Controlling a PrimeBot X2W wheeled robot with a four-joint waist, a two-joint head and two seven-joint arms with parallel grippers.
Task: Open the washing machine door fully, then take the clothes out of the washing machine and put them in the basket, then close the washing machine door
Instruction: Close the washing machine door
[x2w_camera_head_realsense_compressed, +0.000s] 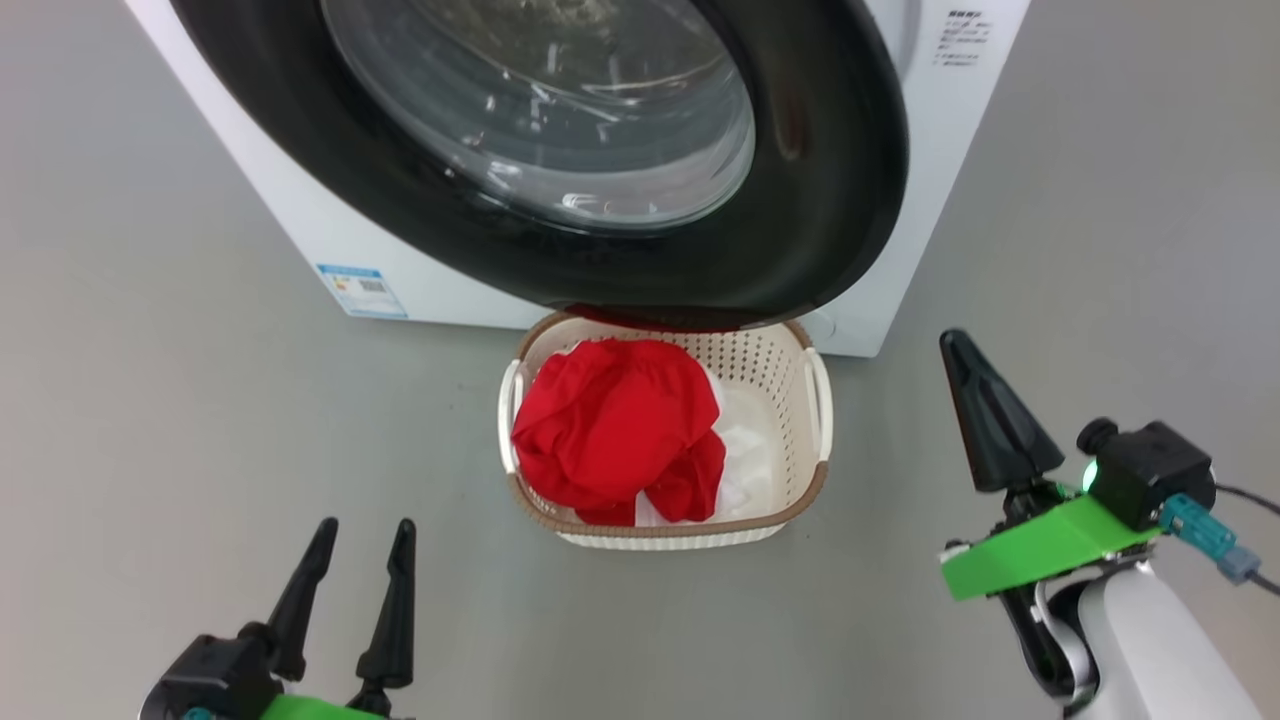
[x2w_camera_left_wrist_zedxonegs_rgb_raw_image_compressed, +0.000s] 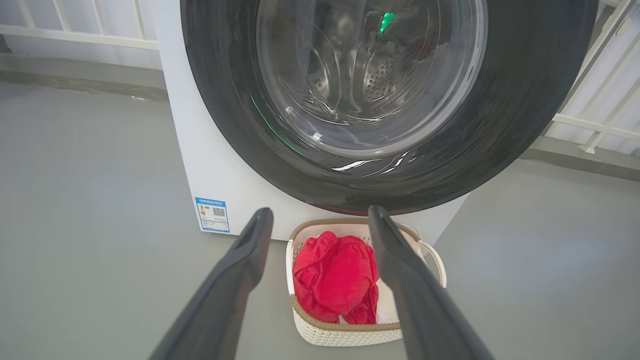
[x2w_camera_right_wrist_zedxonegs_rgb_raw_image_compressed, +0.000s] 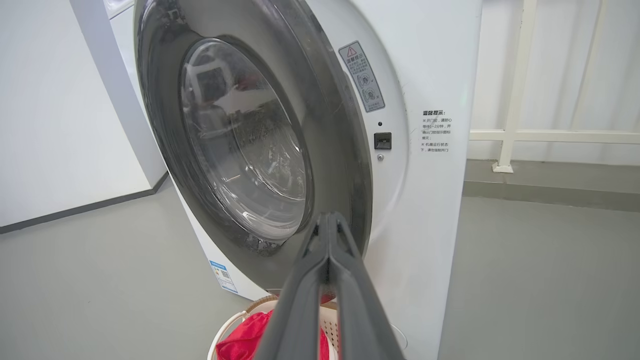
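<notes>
Grey floor (x2w_camera_head_realsense_compressed: 150, 420), clothes (x2w_camera_head_realsense_compressed: 610, 430) in basket (x2w_camera_head_realsense_compressed: 765, 365)

The basket (x2w_camera_head_realsense_compressed: 700, 527), cream and perforated with a brown woven-look rim, is seen ahead and to the right of the left claw (x2w_camera_head_realsense_compressed: 366, 525), well to the left of the right claw (x2w_camera_head_realsense_compressed: 958, 345). The clothes (x2w_camera_head_realsense_compressed: 610, 420), bright red with white parts, are heaped inside it, towards the left claw's side. Beyond both claws the washing machine (x2w_camera_head_realsense_compressed: 950, 150) is stood, white and boxy. The washing machine door (x2w_camera_head_realsense_compressed: 820, 200), glossy black around bulging glass, is seen just off the front, overhanging the basket's far rim.
</notes>
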